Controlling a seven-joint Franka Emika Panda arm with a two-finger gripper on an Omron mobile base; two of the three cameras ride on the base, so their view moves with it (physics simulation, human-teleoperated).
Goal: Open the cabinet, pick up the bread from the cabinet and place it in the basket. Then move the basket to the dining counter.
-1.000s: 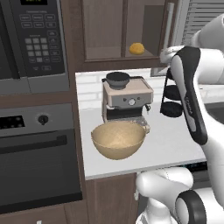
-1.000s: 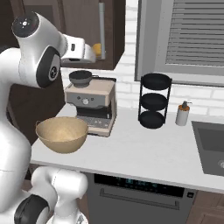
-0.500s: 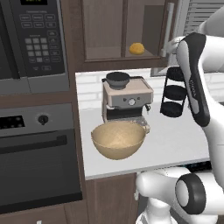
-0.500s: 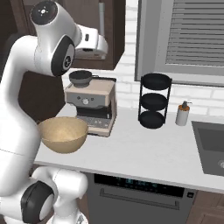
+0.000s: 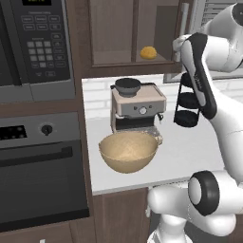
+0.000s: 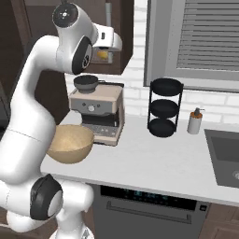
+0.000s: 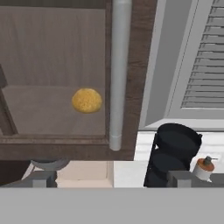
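The cabinet [image 5: 128,33] hangs above the counter [image 6: 154,163], its glass door shut and one grey bar handle [image 7: 119,74] running down the door's right edge. Just right of the handle comes a pale window frame with a slatted blind [image 6: 207,39], so little room lies on that side. One bread [image 7: 86,100] sits behind the glass on the shelf, toward its right end, near the handle; in the right base view the arm covers part of it.

One black microwave [image 5: 33,42] and one oven [image 5: 42,166] fill the wall left of the counter, both cut off by the left base view's edge.

On the counter, one coffee machine [image 5: 137,107] stands at the back left. One basket [image 5: 128,152] sits just in front of it at the counter's front left corner, its rim about touching the machine's drip tray. One black three-tier rack [image 6: 164,107] stands at the back, well right of the machine, with bare surface between them and in front. One soap bottle [image 6: 194,122] stands just right of the rack, and a sink [image 6: 224,156] is cut off at the right edge.

The gripper [image 7: 111,179] is raised in front of the handle, short of it, fingers spread wide with nothing between them; only the tips show in the hand view.
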